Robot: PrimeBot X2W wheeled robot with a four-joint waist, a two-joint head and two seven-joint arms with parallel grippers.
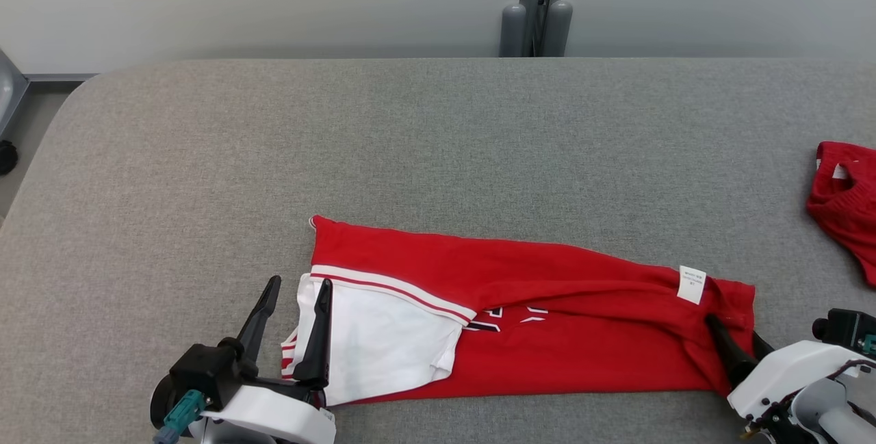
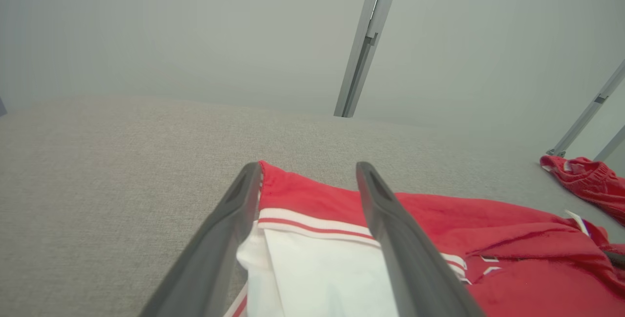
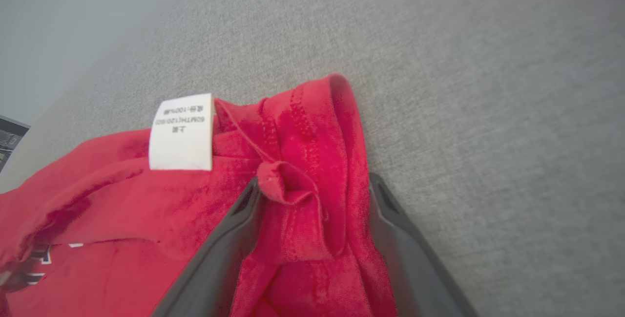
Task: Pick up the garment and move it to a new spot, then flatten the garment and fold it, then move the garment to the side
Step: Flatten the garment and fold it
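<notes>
The garment (image 1: 547, 334) is red with a white sleeve and striped trim, lying as a long folded band on the grey table (image 1: 410, 129). My left gripper (image 1: 299, 283) stands open at its left end, one finger above the white sleeve, the other just off the cloth. In the left wrist view, the left gripper (image 2: 307, 166) straddles the garment (image 2: 488, 239) at its red corner. My right gripper (image 1: 733, 331) is open at the right end, below the white label. Seen from the right wrist, the bunched hem of the garment (image 3: 122, 200) lies between the spread fingers of the right gripper (image 3: 313, 180).
Another red piece of clothing (image 1: 845, 204) lies at the table's right edge and also appears in the left wrist view (image 2: 586, 180). A grey post (image 1: 536, 13) stands behind the table's far edge. Bare grey tabletop stretches behind the garment.
</notes>
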